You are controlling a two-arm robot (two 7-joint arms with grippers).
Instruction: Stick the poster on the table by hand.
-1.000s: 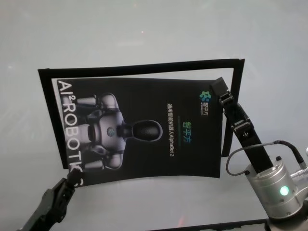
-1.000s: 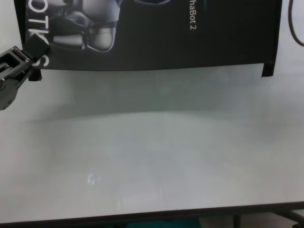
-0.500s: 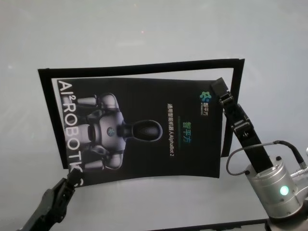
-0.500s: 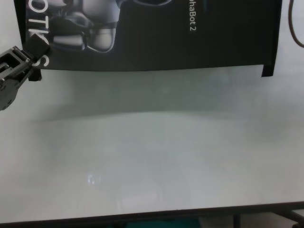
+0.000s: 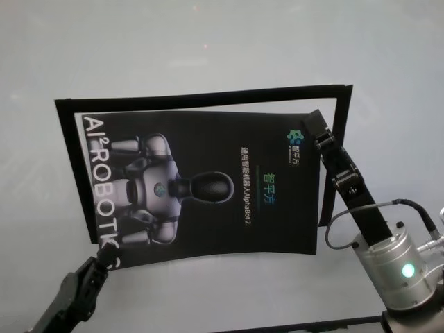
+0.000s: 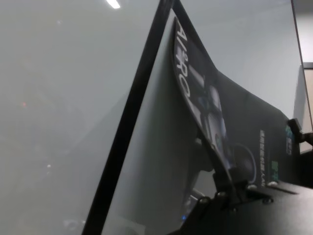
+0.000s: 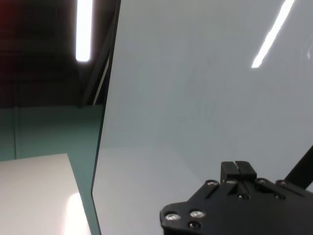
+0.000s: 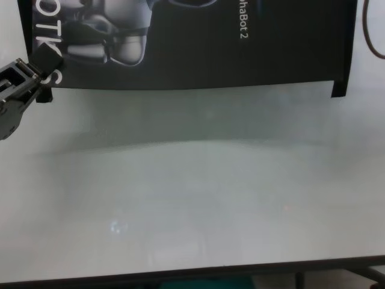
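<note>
White table (image 5: 208, 41) under us, we're pinching the poster (image 5: 208, 187) with the left gripper (image 5: 103, 255) closed on its near corner while the right gripper (image 5: 313, 125), jaws together, presses its far corner, next pressing it flat.

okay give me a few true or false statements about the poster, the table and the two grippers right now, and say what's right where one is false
1. The poster lies printed side up on the table. True.
2. The left gripper is at the poster's near left corner. True.
3. The right gripper is at the poster's near left corner. False: its tip is at the far right corner.
4. The poster shows a landscape photo. False: it shows a robot figure and white letters.
5. The poster lies fully flat. False: in the left wrist view its edge bows up off the table.
</note>
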